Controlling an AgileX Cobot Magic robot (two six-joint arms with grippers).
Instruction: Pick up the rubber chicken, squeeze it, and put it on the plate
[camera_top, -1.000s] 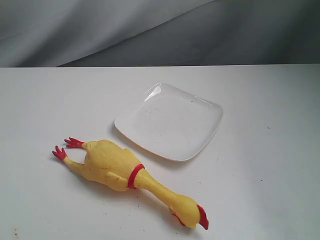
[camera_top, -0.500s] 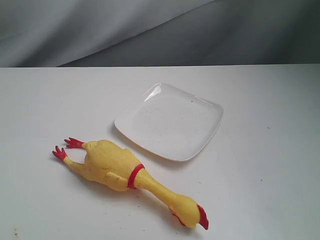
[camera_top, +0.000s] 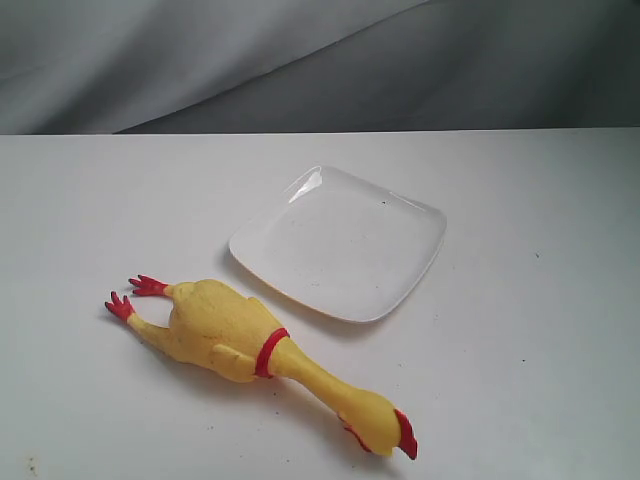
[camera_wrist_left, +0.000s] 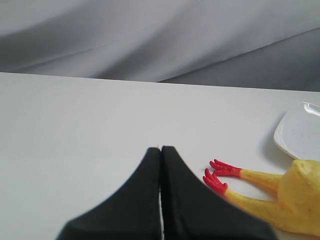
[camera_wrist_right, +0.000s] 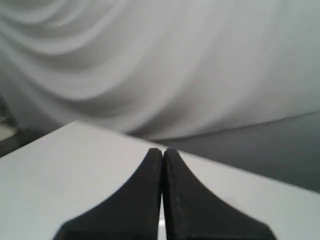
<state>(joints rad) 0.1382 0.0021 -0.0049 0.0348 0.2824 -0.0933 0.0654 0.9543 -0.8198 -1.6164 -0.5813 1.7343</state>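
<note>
Exterior view: rubber chicken (camera_top: 225, 330) lying flat on the white tabletop (camera_top: 520, 380), red feet (camera_top: 135, 297) pointing left, red-combed head (camera_top: 400, 438) toward the near edge. Just beyond its body, a white square plate (camera_top: 340, 250), bare, very near the chicken but apparently not touching. Grey draped cloth (camera_top: 300, 60) behind. No arm or fingers in sight here. No change from a second ago: chicken and plate in exactly the same spots, no sign of any approach.

Left wrist view: black left fingers (camera_wrist_left: 145, 195) pressed tightly together, gripping nothing, tips over bare tabletop. Chicken's red feet and yellow legs just beside them, a little apart, not touched. One corner of the plate at the frame's edge, past the chicken.

Right wrist view: black right fingers (camera_wrist_right: 187, 200) likewise closed flat against each other, empty. Only a stretch of tabletop and blurred grey cloth beyond; neither chicken nor plate visible, so probably well away from both.

Meaning for the task: still at the very start, by the look of it. Pick-up, squeeze and placing all yet to come. Left side seemingly the better placed, but only after spreading the fingers wide enough for the chicken's body.
</note>
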